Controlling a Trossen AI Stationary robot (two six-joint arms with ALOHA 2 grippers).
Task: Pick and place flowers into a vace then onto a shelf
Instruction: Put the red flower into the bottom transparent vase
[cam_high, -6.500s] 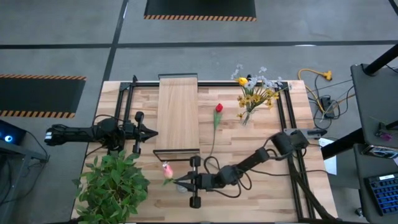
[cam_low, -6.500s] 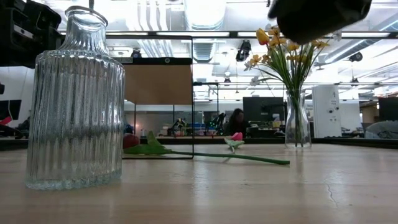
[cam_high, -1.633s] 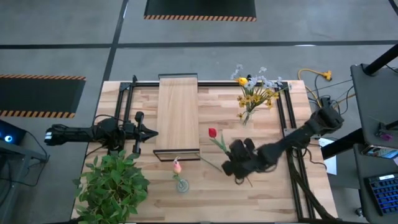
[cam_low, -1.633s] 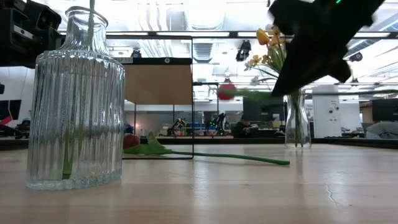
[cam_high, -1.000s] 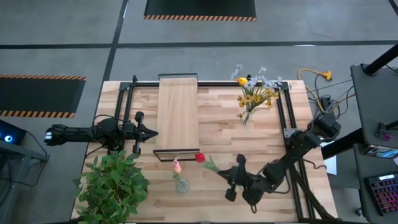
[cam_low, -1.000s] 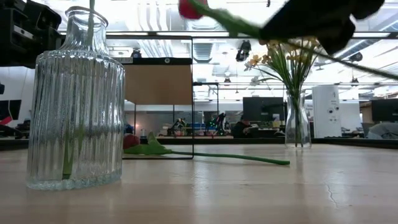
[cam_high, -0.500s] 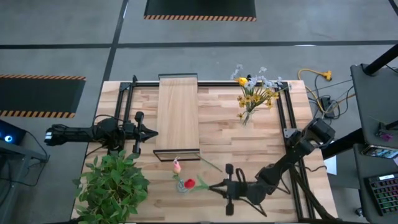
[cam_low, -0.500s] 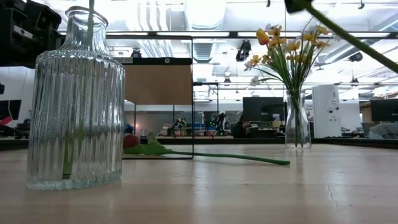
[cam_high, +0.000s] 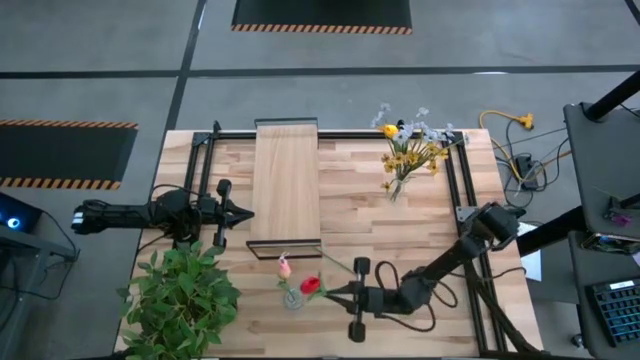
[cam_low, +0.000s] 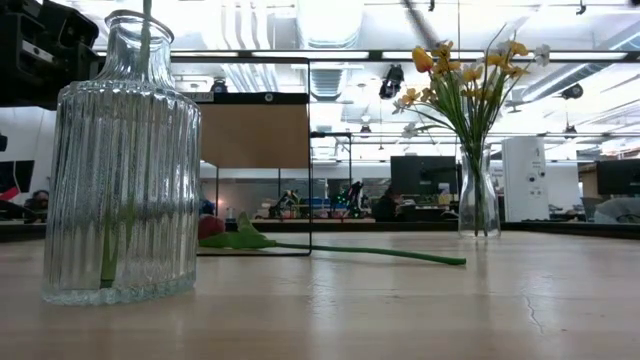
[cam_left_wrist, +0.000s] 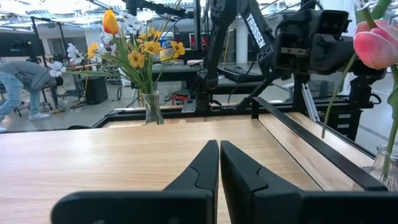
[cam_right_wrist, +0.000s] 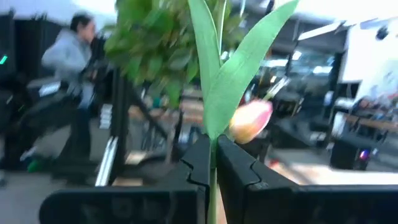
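The right gripper (cam_high: 326, 291) hung near the tabletop's (cam_high: 420, 230) front edge, its fingers pinched on the stem of a red tulip (cam_high: 311, 286), whose bloom sat just beside the ribbed glass vase (cam_high: 291, 298). In the right wrist view the green stem and leaves (cam_right_wrist: 217, 87) rose from between the pressed-together fingers (cam_right_wrist: 196, 163), with a pink tulip (cam_right_wrist: 250, 121) close behind. That pink tulip (cam_high: 283, 267) stood already in the ribbed glass vase, its stem showing through the glass in the low view (cam_low: 122, 160). The shelf (cam_high: 286, 180) lay on the tabletop toward the rear edge, its black frame reaching forward to just behind the vase. A second vase (cam_high: 392, 188) with yellow and pale flowers (cam_high: 412, 145) stood near the rear right corner. A leafy plant (cam_high: 180, 298) filled the front left corner. The left gripper (cam_high: 247, 212) waited beside the shelf's left side, fingers pressed together with nothing between them (cam_left_wrist: 217, 163). A person (cam_left_wrist: 18, 84) bent over in the room beyond the table.
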